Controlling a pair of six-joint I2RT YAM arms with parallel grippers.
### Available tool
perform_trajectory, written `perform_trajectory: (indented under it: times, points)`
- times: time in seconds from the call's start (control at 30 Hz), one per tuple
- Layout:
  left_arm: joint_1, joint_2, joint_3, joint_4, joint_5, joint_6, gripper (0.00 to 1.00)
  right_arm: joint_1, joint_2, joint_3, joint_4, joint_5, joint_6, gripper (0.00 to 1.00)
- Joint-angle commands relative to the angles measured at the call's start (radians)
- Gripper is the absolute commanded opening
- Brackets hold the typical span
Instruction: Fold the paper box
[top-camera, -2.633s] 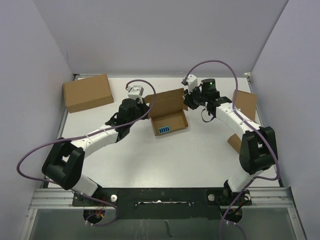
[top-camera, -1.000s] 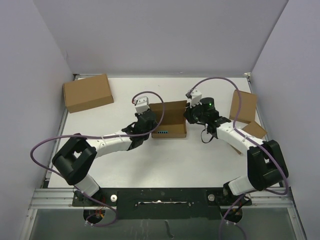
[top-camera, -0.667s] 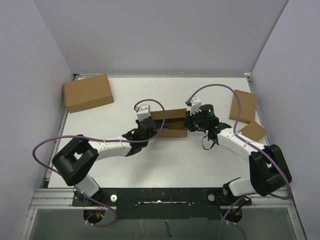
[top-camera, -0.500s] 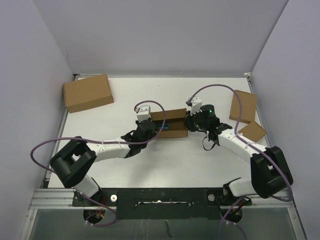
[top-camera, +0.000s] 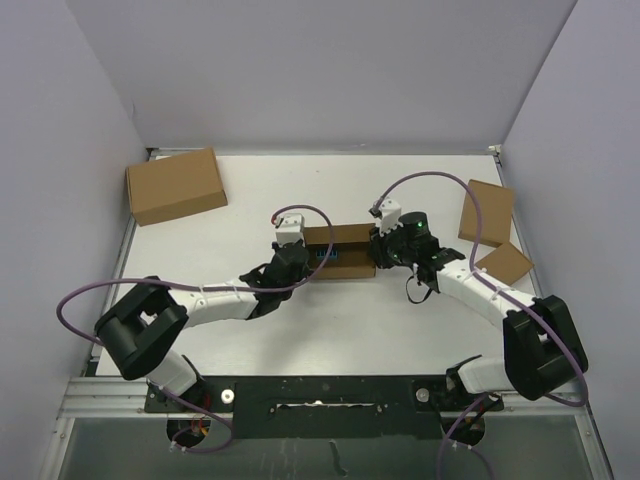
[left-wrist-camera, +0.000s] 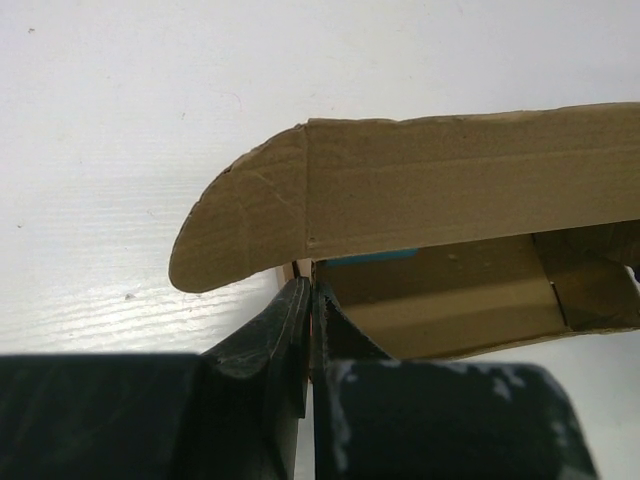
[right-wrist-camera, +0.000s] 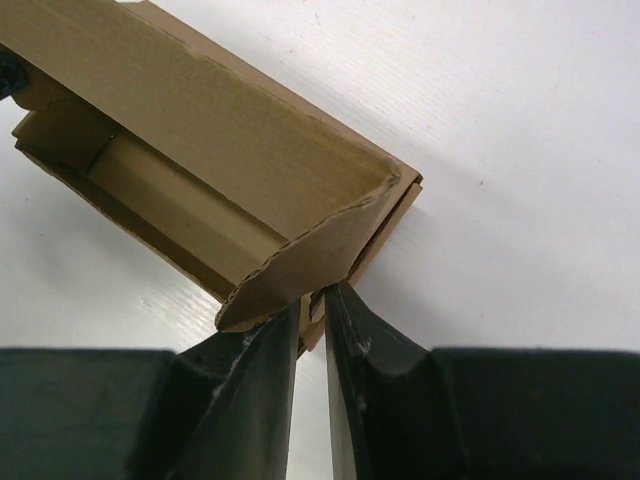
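Sitting near the middle of the white surface (top-camera: 400, 190), the paper box (top-camera: 340, 250) is lying as a small oblong tray between the two arms, its long side running left to right in the top view. Its lid panel is leaning low over the open tray. In the left wrist view the lid's rounded ear (left-wrist-camera: 235, 230) is sticking out past the box end, and a strip of blue print (left-wrist-camera: 370, 258) is showing inside under the lid.

The left gripper (top-camera: 297, 258) is pinching the box's left end wall. In its own camera the two fingers are pressing together, with the thin cardboard edge caught between their tips (left-wrist-camera: 308, 300).

The right gripper (top-camera: 382, 250) is meeting the opposite end. In the right wrist view its jaws are standing only narrowly apart, and the corner of the end wall is sitting between the fingertips (right-wrist-camera: 312, 300). The gap is looking a little wider than the card, so the fingers are straddling the wall rather than clamping it.

A larger closed brown carton (top-camera: 176, 185) is resting at the far left corner of the surface. Two smaller brown boxes (top-camera: 486, 213) (top-camera: 504, 262) are sitting by the right edge, well apart from the folding.
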Motion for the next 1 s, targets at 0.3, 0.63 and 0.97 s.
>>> perform_trajectory:
  times: [0.3,0.63,0.97]
  points:
    - [-0.015,-0.101,0.001,-0.005,0.040,0.025,0.05,0.015,-0.072,0.015,-0.068,-0.015,-0.063,0.23]
    - [-0.020,-0.141,-0.018,-0.015,0.096,0.023,0.13,0.017,-0.069,0.007,-0.096,0.013,-0.064,0.13]
    - [-0.020,-0.246,-0.070,-0.043,0.149,0.027,0.24,0.017,-0.029,0.007,-0.087,0.082,-0.069,0.00]
